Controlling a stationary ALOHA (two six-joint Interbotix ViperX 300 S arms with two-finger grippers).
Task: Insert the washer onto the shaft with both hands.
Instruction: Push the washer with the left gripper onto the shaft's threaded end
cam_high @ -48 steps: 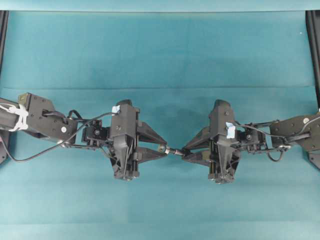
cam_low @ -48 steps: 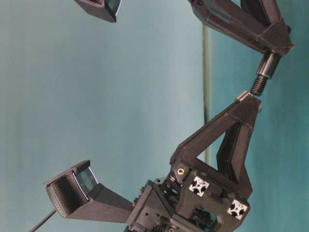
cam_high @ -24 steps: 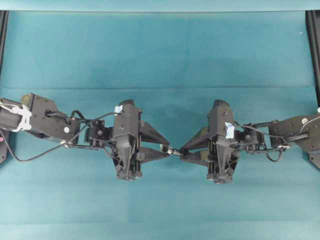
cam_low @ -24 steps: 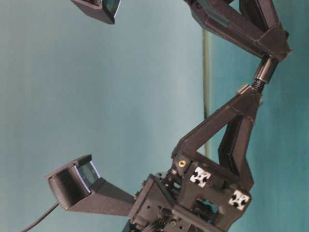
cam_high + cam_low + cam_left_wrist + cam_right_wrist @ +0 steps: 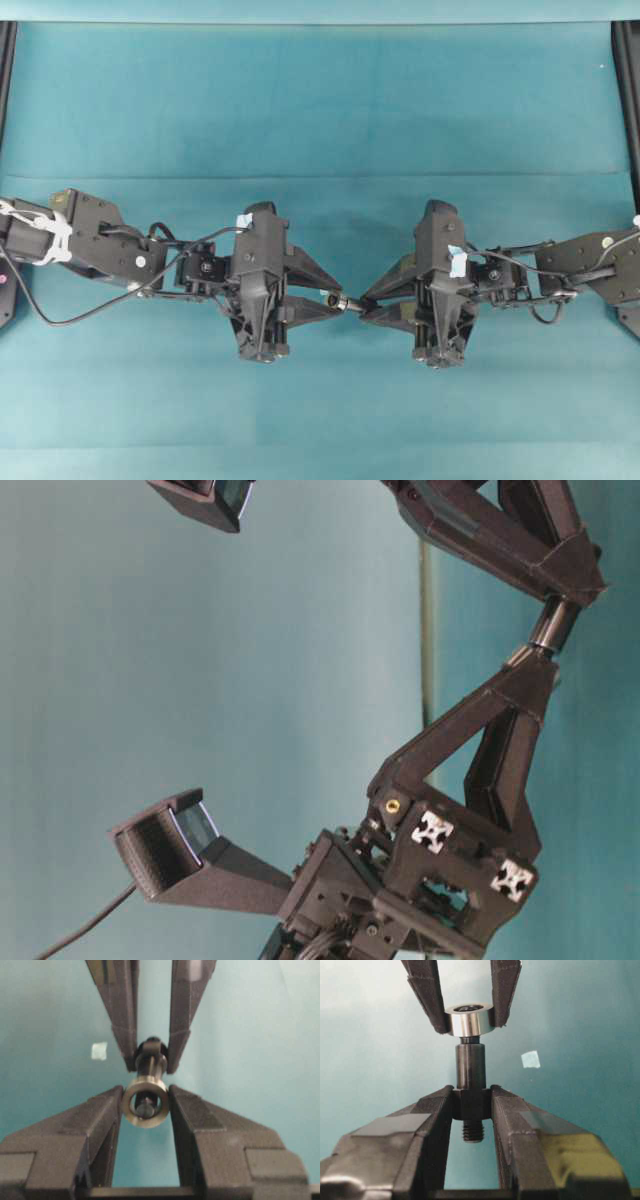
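Right wrist: washer [image 5: 468,1022] in left pincer [image 5: 468,1007], on shaft [image 5: 470,1075] tip

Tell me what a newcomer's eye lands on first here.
Mid-scene above the teal cloth, the left black gripper clamps a small silvery metal ring, its hole over the tip of a dark stepped metal rod. The right black gripper pinches that rod's collar. A pale tape square lies beyond.

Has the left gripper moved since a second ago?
Yes. In the overhead view the left gripper has advanced rightward across the teal table toward the right gripper, carrying the washer onto the shaft.
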